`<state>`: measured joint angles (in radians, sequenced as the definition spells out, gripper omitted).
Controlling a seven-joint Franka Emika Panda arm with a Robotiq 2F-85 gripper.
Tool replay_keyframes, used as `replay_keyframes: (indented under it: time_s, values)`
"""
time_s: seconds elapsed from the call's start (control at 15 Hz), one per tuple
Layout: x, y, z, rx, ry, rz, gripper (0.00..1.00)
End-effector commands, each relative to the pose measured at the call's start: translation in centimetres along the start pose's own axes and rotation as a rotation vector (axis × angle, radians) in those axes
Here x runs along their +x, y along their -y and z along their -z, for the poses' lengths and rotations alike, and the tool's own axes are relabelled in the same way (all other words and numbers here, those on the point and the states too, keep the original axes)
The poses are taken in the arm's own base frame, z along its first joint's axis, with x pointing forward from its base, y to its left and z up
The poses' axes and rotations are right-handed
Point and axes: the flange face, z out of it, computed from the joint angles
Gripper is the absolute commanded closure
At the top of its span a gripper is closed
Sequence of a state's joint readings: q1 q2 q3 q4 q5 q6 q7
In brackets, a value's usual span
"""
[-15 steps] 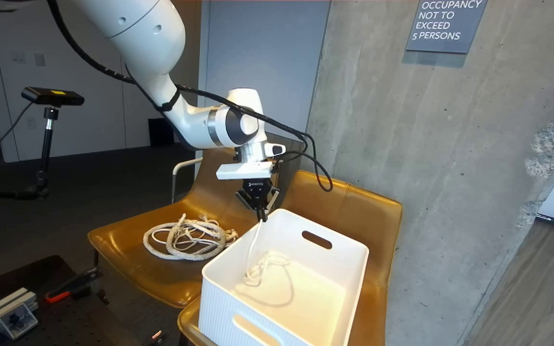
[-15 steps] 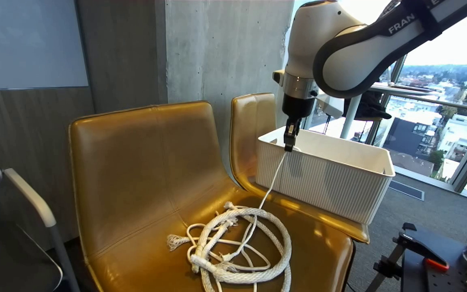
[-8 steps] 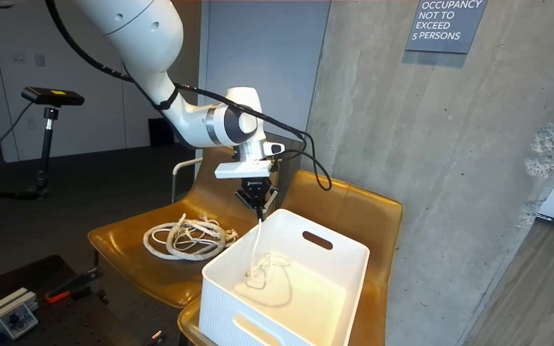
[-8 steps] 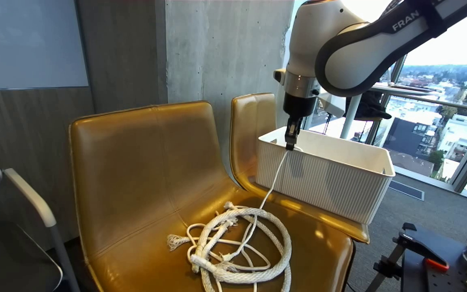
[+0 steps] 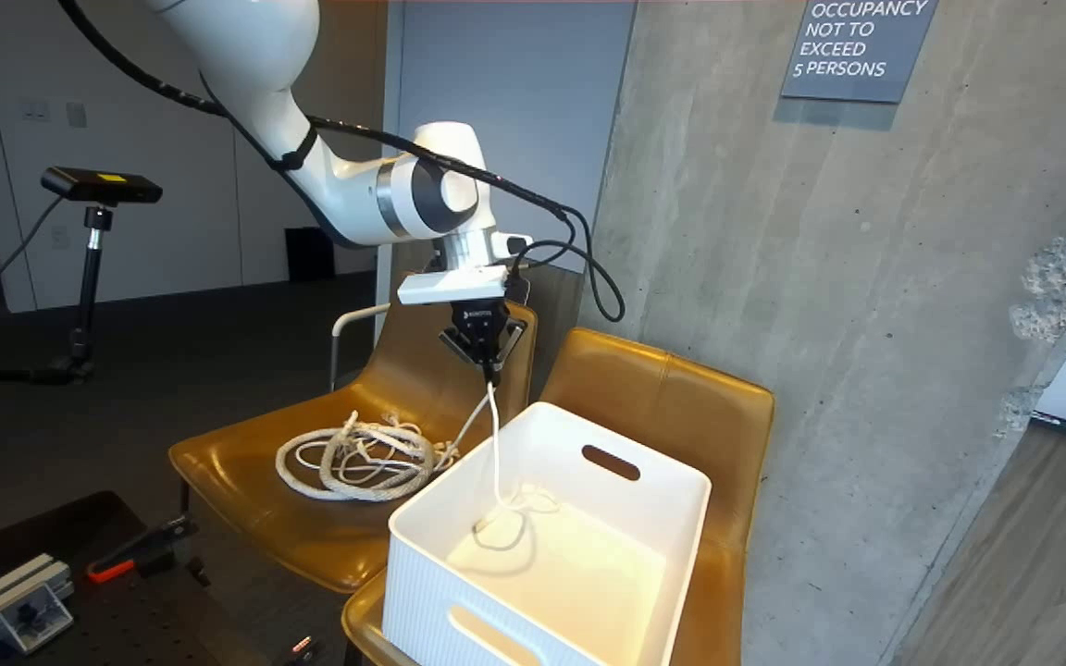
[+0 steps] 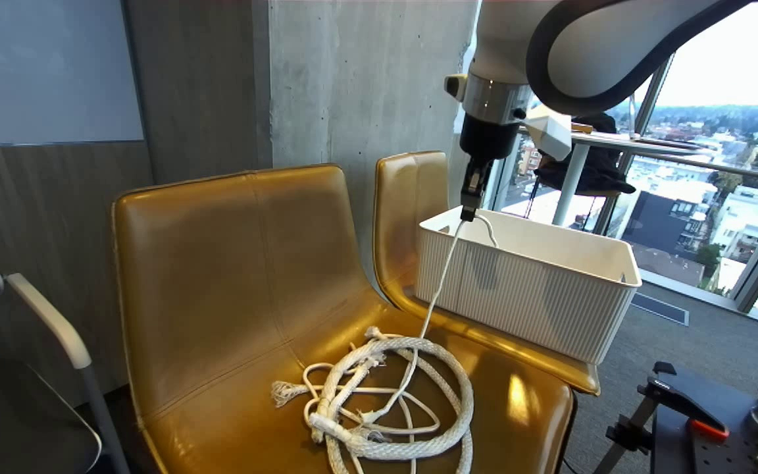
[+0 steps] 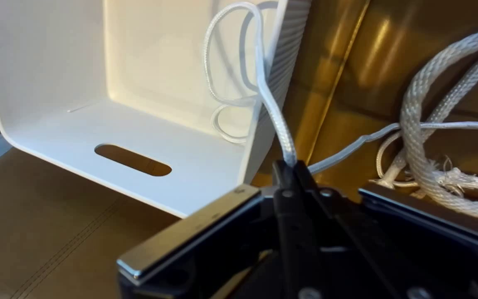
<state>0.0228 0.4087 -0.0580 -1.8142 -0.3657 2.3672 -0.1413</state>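
Wrist view: my jaws are together, clamped on a thin white cord [image 7: 279, 120]. From that grip one length drops into the white bin [image 7: 197, 166] and lies looped on its bottom; the other length slants down into a coil of thick white rope [image 6: 389, 450] on a tan chair [image 6: 201, 276]. In both exterior views my jaws hang just above the bin's rim or just outside it; cannot tell which. Bin stands on a second tan chair [image 5: 663, 375]. Behind it, a concrete wall [image 5: 820, 277] with an occupancy sign [image 5: 857, 51].
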Motion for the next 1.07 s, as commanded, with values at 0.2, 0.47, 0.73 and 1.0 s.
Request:
replay_keyframes:
  time_s: [0.2,0.47,0.73,1.0]
  values:
    - [3.4,10.6,13.8,0.023,-0.102,0.054,0.99]
    - [7.6,19.4,20.3,0.035,-0.163,0.101,0.99]
    - [10.5,24.9,23.0,0.068,-0.185,0.106,0.99]
    - [13.5,30.3,23.2,0.104,-0.206,0.116,0.99]
